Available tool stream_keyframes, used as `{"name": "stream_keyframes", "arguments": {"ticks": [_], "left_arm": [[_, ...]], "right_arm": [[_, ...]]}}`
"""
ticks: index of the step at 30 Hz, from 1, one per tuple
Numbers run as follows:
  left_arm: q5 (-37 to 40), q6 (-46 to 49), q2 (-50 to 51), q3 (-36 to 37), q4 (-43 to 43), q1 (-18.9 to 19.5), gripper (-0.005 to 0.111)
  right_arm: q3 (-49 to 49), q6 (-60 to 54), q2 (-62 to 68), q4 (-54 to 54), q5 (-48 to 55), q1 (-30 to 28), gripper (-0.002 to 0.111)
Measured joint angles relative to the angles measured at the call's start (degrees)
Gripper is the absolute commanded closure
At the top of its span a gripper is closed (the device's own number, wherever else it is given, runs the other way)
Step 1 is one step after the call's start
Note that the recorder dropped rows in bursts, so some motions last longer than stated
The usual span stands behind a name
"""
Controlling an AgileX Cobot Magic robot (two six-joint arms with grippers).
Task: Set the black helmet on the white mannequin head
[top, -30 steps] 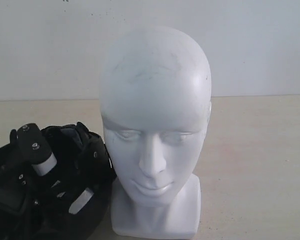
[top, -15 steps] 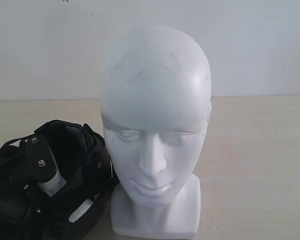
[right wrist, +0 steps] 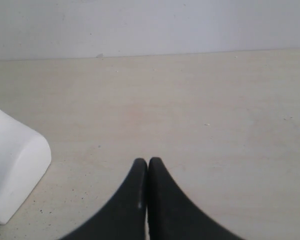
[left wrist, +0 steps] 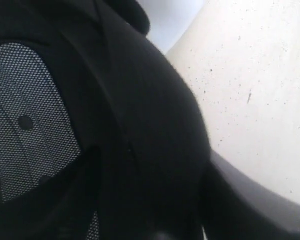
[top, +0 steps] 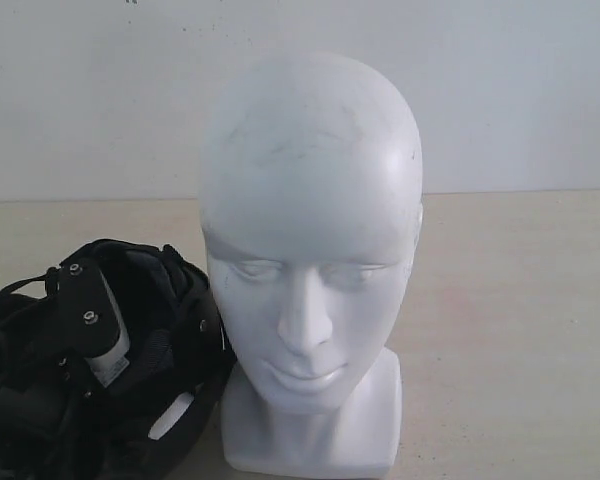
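Note:
The white mannequin head (top: 310, 250) stands upright in the middle of the table, face toward the camera. The black helmet (top: 175, 330) lies opening-up at the lower left, its rim touching the head's neck base. My left gripper (top: 92, 335) reaches down into the helmet's padded inside. In the left wrist view the helmet's black lining (left wrist: 140, 125) and a grey mesh pad (left wrist: 25, 115) cover the left and middle, and the jaws show as dark blurs, apart, at the lower left and lower right. My right gripper (right wrist: 148, 162) is shut and empty over bare table, to the right of the neck base (right wrist: 12, 165).
The pale beige table (top: 520, 320) stretches to the right of the head and ends at a plain white wall (top: 520, 90) behind it. Bare tabletop (right wrist: 190, 100) lies ahead of the right gripper.
The left gripper has sunk lower into the helmet and shifted slightly right. The helmet has rocked a little, with its rim now closer against the head. The mannequin head has stayed put.

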Motion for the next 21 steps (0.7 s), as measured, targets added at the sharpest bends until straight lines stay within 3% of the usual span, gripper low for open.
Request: {"name": "stream_keyframes", "arguments": {"ticks": [4,17,19,21], "left_arm": [[-0.9,0.1,2.2,0.6,-1.7,0.0,0.044],[-3.7,0.1,7.2,1.0,-2.8,0.0,0.044],[-4.1,0.1,8.1,1.0,-3.5,0.0,0.053],[-4.2,0.1,9.1,1.0,-4.0,0.0,0.073]], "right_arm": [[0.0,0.0,0.0,0.0,0.0,0.0,0.109],[0.0,0.0,0.0,0.0,0.0,0.0,0.109],[0.0,0.0,0.0,0.0,0.0,0.0,0.109],[0.0,0.0,0.0,0.0,0.0,0.0,0.109]]}}
